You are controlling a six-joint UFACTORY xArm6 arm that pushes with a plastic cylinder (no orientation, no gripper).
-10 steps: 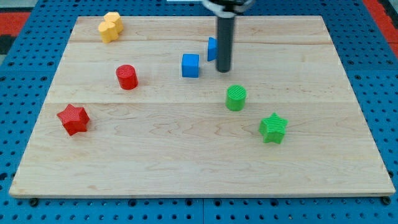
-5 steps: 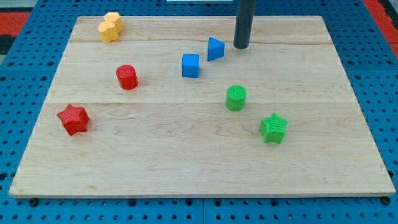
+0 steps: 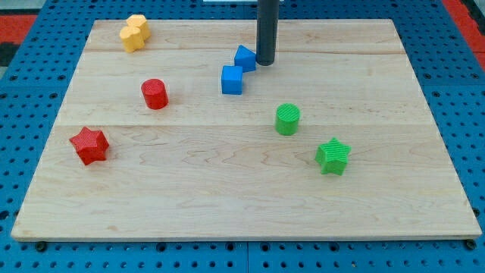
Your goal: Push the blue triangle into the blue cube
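Note:
The blue triangle (image 3: 244,58) lies in the upper middle of the wooden board (image 3: 242,197). It touches or nearly touches the upper right corner of the blue cube (image 3: 232,80), which sits just below and to its left. My tip (image 3: 264,63) is right against the triangle's right side. The rod rises straight up out of the view's top.
A yellow block (image 3: 135,32) sits at the upper left. A red cylinder (image 3: 154,93) and a red star (image 3: 89,145) are on the left. A green cylinder (image 3: 287,120) and a green star (image 3: 333,156) are to the lower right of the blue blocks.
My tip moved up and around to the triangle's right, then left into it. The blue triangle slid left and now sits at the blue cube's upper right corner.

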